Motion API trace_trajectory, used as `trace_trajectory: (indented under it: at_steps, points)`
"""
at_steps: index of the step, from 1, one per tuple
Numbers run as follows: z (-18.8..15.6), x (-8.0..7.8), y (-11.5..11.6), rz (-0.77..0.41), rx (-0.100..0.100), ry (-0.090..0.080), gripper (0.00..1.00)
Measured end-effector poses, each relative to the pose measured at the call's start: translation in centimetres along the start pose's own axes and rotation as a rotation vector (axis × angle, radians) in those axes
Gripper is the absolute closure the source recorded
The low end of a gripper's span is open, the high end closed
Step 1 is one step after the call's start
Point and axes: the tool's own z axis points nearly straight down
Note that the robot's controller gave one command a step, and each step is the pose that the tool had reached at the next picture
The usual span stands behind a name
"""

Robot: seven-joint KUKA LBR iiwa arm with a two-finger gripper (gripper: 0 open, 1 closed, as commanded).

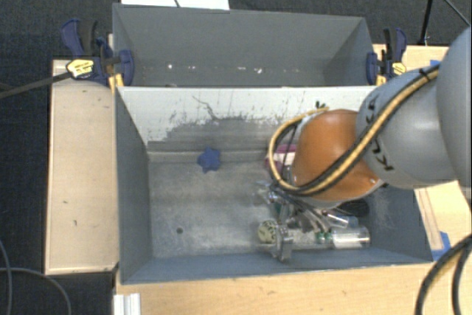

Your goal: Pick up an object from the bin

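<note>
Camera view: gripper (pixel 282 241) sat low by front wall of bin (pixel 133 181), right of centre, over yellowish round bit (pixel 266 232), clear tube (pixel 346 237) just beside. Jaw state: couldn't tell. Both prob. light, stiff; tube looked slippery, so grip mid-body. Blue scrap (pixel 210 158) lay well apart, nr back wall.
</note>
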Motion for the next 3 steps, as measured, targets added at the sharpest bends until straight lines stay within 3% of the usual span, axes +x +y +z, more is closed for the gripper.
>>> trace_trajectory:
  at_steps: [1, 2, 3]
  points:
    - [0.0, 0.0, 0.0, 0.001, 0.000, -0.001, 0.00]
    - [0.0, 0.1, 0.0, 0.003, -0.001, 0.002, 1.00]
    - [-14.7, -3.9, -0.5, 0.093, 0.000, -0.008, 1.00]
